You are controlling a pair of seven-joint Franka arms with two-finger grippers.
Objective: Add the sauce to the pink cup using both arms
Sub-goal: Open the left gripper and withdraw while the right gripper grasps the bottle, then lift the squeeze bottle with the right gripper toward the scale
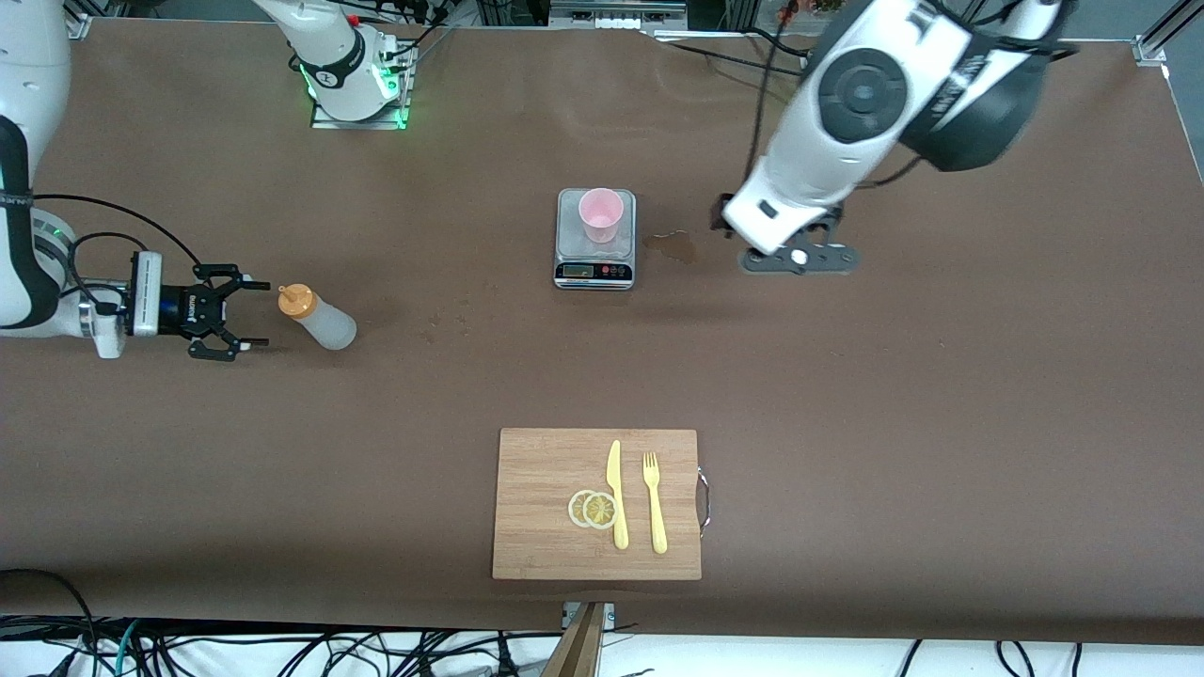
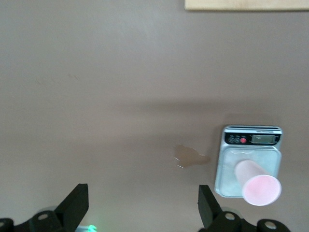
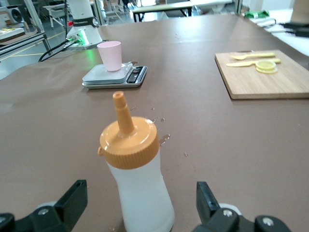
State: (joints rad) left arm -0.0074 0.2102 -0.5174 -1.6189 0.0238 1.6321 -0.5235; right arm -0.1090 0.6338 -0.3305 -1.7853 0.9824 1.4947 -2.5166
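The pink cup [image 1: 600, 214] stands upright on a grey kitchen scale [image 1: 594, 256] in the middle of the table. The sauce bottle [image 1: 318, 317], whitish with an orange nozzle cap, stands on the table toward the right arm's end. My right gripper [image 1: 243, 318] lies low and level just short of the bottle, open, touching nothing. In the right wrist view the sauce bottle [image 3: 139, 186] stands centred ahead of the open right gripper [image 3: 140, 195], with the pink cup [image 3: 110, 54] farther off. My left gripper [image 1: 798, 258] hangs open and empty over the table beside the scale. The left wrist view shows the left gripper [image 2: 142, 208] and the pink cup [image 2: 258, 183].
A small wet stain [image 1: 675, 245] marks the table between the scale and the left gripper. A wooden cutting board [image 1: 546, 527] with a yellow knife [image 1: 616, 494], a yellow fork [image 1: 654, 503] and lemon slices [image 1: 593, 509] lies near the table's front edge.
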